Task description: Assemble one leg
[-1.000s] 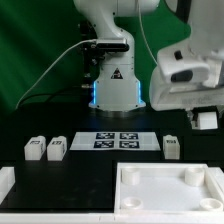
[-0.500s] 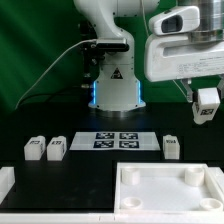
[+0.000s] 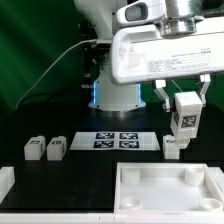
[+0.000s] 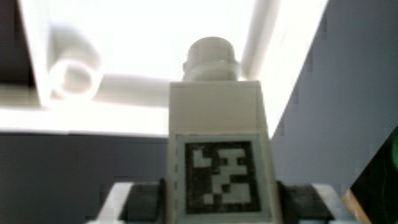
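- gripper (image 3: 186,107) is clamped on a leg (image 3: 186,118), one finger on each side of the block, and it's up in the air, well clear of the table (image 3: 90,165)
- the leg hangs upright on the exterior view's right, with its black-and-white tag facing that camera
- wrist view shows the same grab: fingers (image 4: 134,200) squeeze the leg (image 4: 217,120) from both sides, tag in plain sight, and a round peg (image 4: 210,58) sticks out of the far end
- the tray-like top (image 3: 165,198) lies at the front of the table on the exterior view's right, with a raised rim all round
- inside that rim there are round corner sockets (image 3: 128,172) at all four corners; the wrist view picks up one (image 4: 75,78) too, pretty blurry
- a pair of legs (image 3: 45,149) stands side by side on the exterior view's left, outside the tray
- a single leg (image 3: 171,147) stands just beside the marker board (image 3: 118,140), on the table under the held one, also outside the tray
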You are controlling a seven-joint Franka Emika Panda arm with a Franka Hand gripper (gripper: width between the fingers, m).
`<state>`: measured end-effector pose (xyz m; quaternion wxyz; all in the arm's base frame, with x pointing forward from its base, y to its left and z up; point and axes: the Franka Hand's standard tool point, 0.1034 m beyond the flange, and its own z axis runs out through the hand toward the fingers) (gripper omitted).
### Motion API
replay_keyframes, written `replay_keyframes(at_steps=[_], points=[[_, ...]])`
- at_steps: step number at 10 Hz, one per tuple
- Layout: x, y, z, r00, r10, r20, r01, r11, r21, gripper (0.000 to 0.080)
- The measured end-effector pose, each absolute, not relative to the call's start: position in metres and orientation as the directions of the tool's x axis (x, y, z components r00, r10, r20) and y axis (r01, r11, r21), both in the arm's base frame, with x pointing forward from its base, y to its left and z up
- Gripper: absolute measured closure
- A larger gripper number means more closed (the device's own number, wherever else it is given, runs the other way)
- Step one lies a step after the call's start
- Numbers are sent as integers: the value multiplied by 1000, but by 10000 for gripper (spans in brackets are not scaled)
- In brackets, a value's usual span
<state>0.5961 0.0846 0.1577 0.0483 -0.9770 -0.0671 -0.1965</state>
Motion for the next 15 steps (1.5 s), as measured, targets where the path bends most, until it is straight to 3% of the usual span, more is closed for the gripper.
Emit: replay_keyframes(at_steps=[2, 4, 8, 11, 15], points=[[600, 75, 159, 802, 105, 588, 141, -990, -15, 508], [597, 73, 152, 784, 101, 613, 133, -991, -8, 508], [622, 92, 129, 784, 97, 614, 148, -988, -33, 508], [623, 104, 96, 801, 98, 590, 156, -987, -48, 508], [620, 110, 86, 810, 104, 577, 163, -985, -52, 508]])
